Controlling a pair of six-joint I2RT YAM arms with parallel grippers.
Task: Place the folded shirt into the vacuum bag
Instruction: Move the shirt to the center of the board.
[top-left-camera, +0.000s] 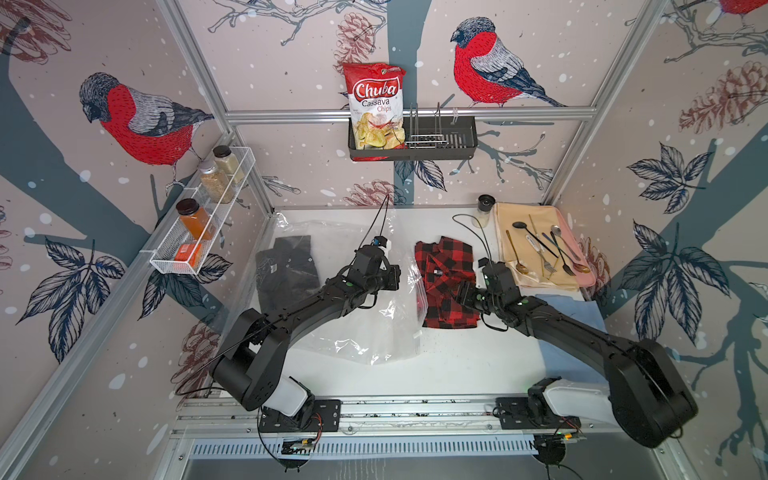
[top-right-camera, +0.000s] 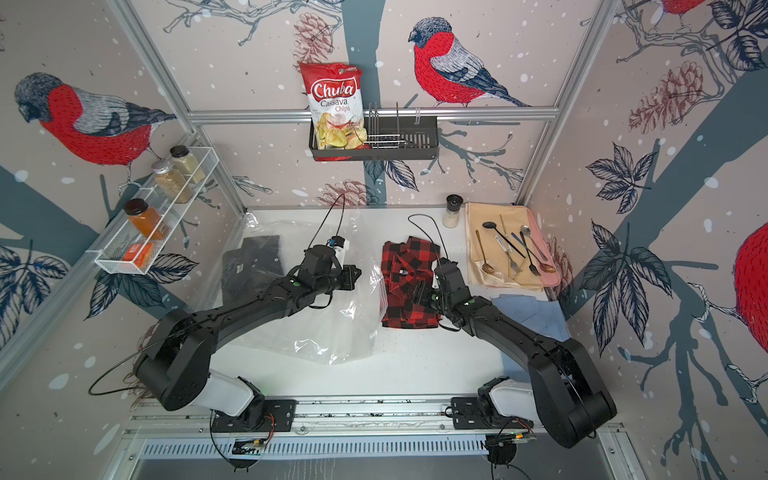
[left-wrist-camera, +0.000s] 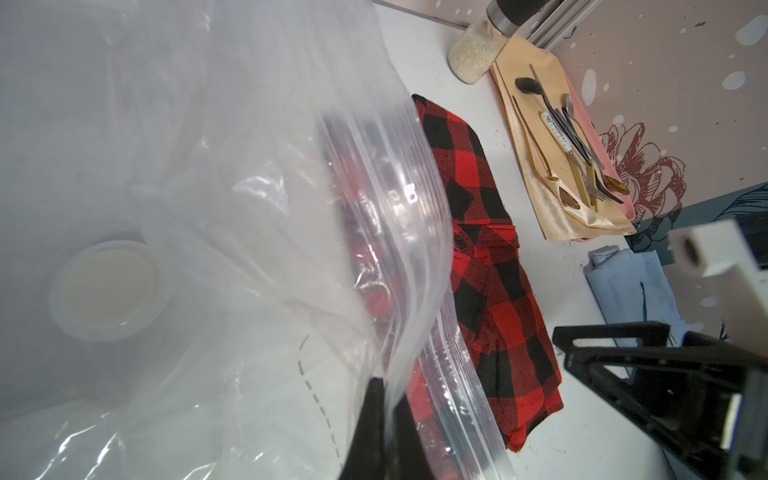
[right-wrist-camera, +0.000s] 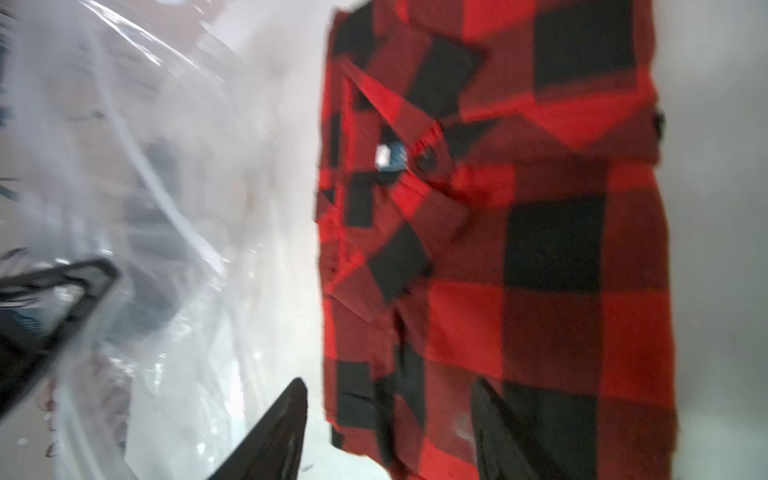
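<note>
Left gripper (left-wrist-camera: 384, 399) is clamping the zip edge of the large clear crinkly plastic vacuum bag (top-left-camera: 365, 328), holding its mouth up. Folded red-and-black checked flannel shirt (top-left-camera: 446, 282) is lying just beside the mouth, outside. Right gripper (right-wrist-camera: 390, 382), jaws apart, is hovering over it. Next, probably: grasping the shirt and sliding it in.

Robot lab cell staged as a kitchen: aluminium frame (top-left-camera: 291, 115), spice rack (top-left-camera: 167, 251), cutlery (top-left-camera: 544, 249)
</note>
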